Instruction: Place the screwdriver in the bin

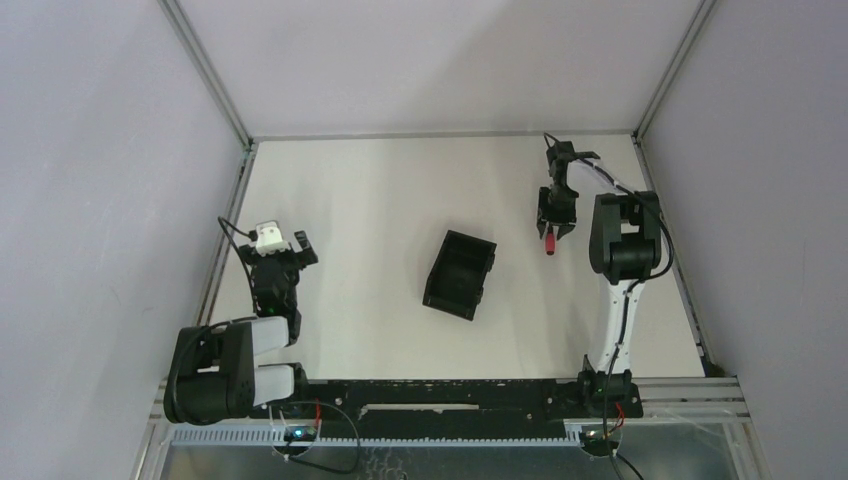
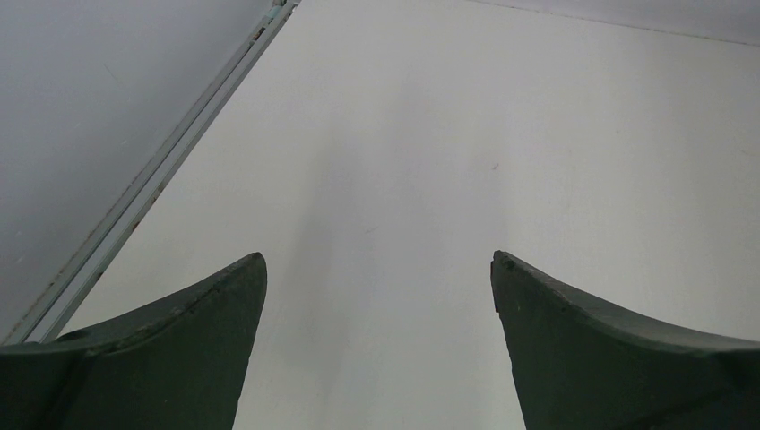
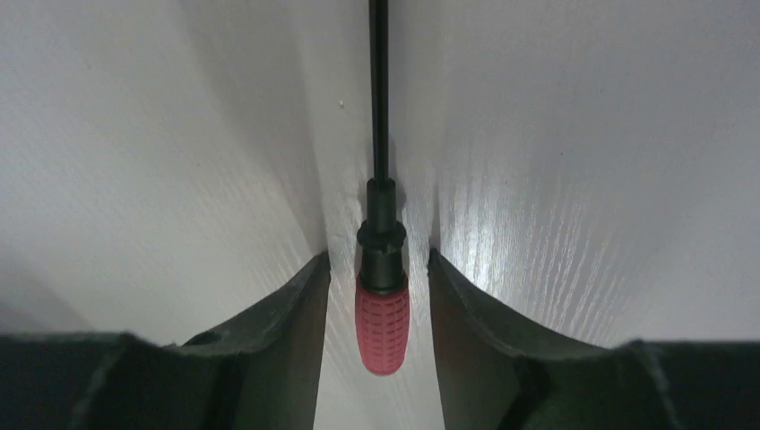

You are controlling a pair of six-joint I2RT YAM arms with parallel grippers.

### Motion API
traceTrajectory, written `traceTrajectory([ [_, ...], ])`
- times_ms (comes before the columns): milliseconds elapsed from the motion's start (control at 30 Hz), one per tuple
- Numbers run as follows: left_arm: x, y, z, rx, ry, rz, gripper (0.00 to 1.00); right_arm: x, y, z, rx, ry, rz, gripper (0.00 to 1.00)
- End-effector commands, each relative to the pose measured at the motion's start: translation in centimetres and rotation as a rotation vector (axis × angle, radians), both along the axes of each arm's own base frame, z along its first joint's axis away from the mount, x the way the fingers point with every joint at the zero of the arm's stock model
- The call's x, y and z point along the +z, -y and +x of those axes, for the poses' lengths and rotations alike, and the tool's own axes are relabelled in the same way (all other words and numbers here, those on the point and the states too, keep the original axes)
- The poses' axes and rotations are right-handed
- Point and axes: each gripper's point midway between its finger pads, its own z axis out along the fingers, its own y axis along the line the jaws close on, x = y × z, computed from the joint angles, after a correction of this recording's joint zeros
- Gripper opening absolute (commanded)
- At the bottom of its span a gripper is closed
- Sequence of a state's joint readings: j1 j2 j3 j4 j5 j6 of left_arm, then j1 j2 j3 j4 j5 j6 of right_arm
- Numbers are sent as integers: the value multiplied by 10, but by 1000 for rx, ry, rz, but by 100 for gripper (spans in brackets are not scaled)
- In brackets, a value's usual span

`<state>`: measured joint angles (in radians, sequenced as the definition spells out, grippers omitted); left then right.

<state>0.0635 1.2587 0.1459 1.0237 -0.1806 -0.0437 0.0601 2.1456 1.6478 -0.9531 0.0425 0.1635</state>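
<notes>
Screwdriver (image 3: 383, 315): flat on tabletop (image 1: 370, 200), right of bin (image 1: 459, 274), apart from it.
Right gripper (image 3: 377, 255): narrowly spread astride red handle, slim gaps both sides.
Left gripper (image 2: 378, 264): spread wide, empty.
Handling: likely light, stiff; ribbed handle grippy, thin shaft slippery.
Hold: across handle.

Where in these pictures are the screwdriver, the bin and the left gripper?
screwdriver (image 3: 383, 322): right wrist view, on the red handle.
bin (image 1: 462, 268): top external view, on its bare inside floor.
left gripper (image 2: 377, 260): left wrist view, midway between its open fingertips.
</notes>
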Motion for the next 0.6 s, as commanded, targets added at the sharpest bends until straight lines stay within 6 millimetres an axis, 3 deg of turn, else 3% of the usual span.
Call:
traceTrajectory([
  [0,28,0,13,-4,78,22,100,-12,5,16,8,46,-27,42],
  [67,28,0,13,-3,78,22,100,-11,10,16,14,42,-53,24],
  [100,28,0,13,-3,77,23,100,-7,12,16,19,45,-66,7],
  [133,28,0,13,-4,77,22,100,1,15,17,23,49,-82,0],
  [233,27,0,13,-4,77,22,100,41,23,18,27,75,-124,0],
  [400,28,0,13,-3,77,22,100,138,27,-4,-8,144,-138,0],
  [467,27,0,13,-3,77,22,100,164,28,-18,-22,158,-137,0],
  [567,27,0,13,-3,76,22,100,186,30,-37,-60,158,-148,0],
])
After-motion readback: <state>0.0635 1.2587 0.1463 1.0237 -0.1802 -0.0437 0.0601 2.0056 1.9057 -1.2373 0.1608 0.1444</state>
